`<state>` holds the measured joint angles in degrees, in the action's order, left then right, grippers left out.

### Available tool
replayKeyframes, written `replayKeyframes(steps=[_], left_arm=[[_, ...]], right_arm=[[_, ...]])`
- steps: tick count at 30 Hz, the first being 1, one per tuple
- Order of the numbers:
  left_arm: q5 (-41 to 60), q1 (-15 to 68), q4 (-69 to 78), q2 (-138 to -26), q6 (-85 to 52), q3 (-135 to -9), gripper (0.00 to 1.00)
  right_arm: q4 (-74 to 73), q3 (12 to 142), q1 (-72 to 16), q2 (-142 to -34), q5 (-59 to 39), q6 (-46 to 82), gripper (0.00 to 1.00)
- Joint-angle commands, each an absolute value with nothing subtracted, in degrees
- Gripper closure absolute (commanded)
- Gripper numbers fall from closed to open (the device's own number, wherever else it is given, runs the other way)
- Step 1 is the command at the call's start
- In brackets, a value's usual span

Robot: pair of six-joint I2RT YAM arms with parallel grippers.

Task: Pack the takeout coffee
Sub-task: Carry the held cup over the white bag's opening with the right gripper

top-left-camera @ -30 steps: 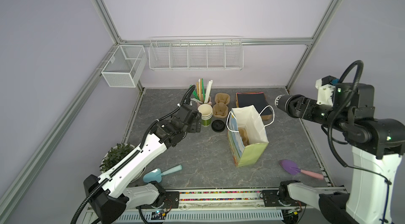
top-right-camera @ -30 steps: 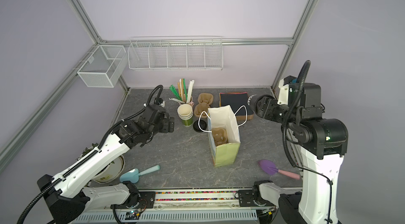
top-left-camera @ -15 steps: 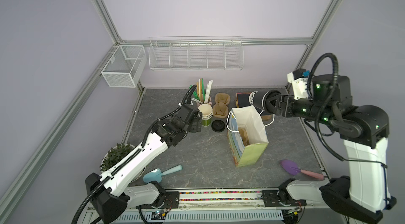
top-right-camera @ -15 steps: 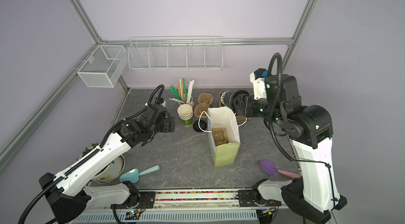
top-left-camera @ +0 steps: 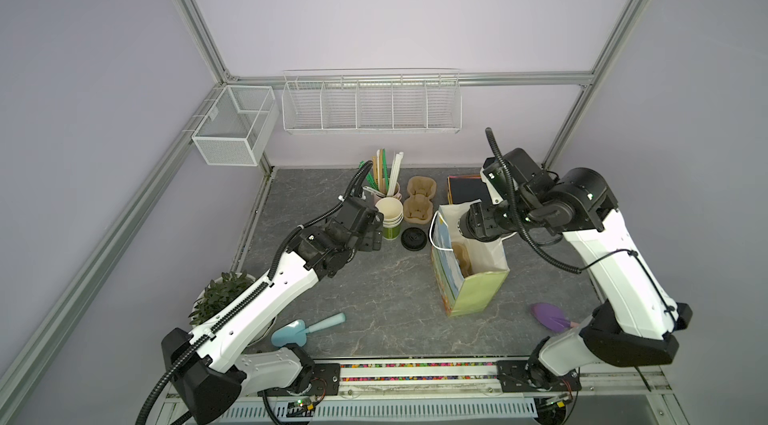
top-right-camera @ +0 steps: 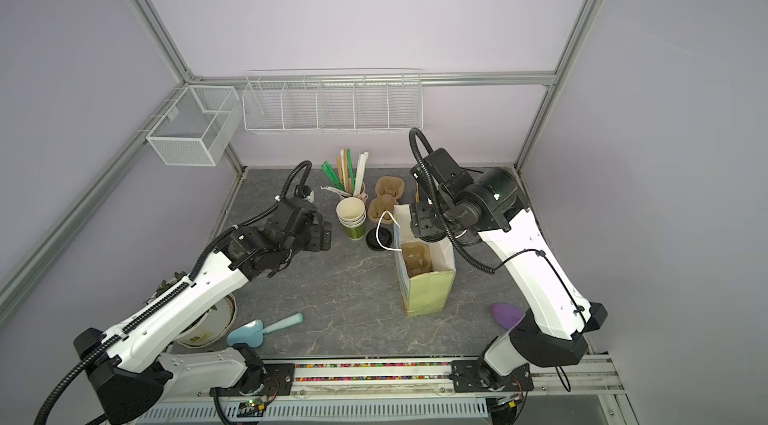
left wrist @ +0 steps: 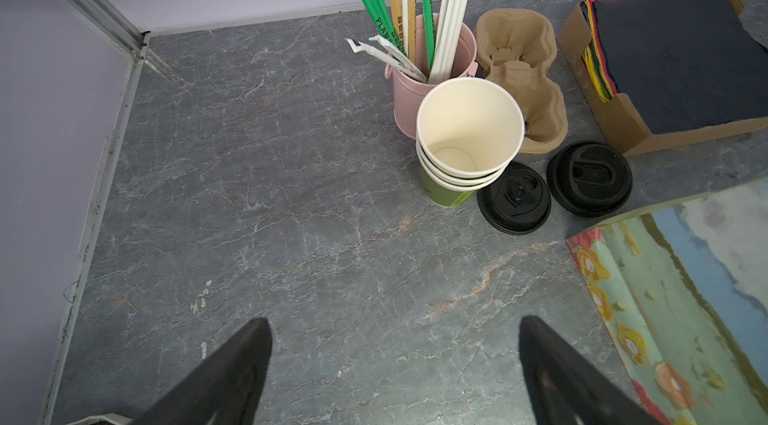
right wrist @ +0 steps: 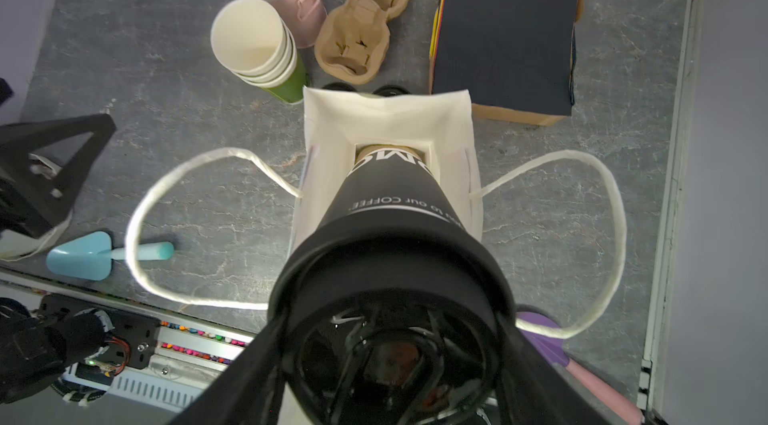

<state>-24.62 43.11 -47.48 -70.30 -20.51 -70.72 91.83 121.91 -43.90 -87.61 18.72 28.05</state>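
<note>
Your right end effector [right wrist: 390, 319] grips the lidded cup [right wrist: 395, 211] over the bag [right wrist: 386, 119]. Lowered off-centre, its base could catch the rim beneath. Your left end effector [left wrist: 392, 323] stands spread, empty.

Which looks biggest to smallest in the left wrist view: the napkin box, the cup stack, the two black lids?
Largest: napkin box.
Next: cup stack.
Smallest: black lid beside the cups and black lid nearer the box; these look alike, so unranked.
</note>
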Motion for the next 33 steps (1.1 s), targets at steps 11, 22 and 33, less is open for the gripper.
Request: replayKeyframes(steps=[11, 22, 33], left_arm=[[-25.1, 42.9, -49.0, -70.5, -19.8, -72.4, 0.06], [-25.2, 42.9, -49.3, -71.1, -19.7, -72.5, 0.06], [-25.0, 42.9, -49.5, -71.4, -19.7, -72.6, 0.06]], right_arm=[[90.7, 106.3, -45.4, -84.3, 16.6, 32.5, 0.26], [86.6, 100.1, -45.2, -84.7, 11.1, 33.7, 0.26], [85.2, 96.0, -45.1, -85.7, 8.9, 35.2, 0.27]])
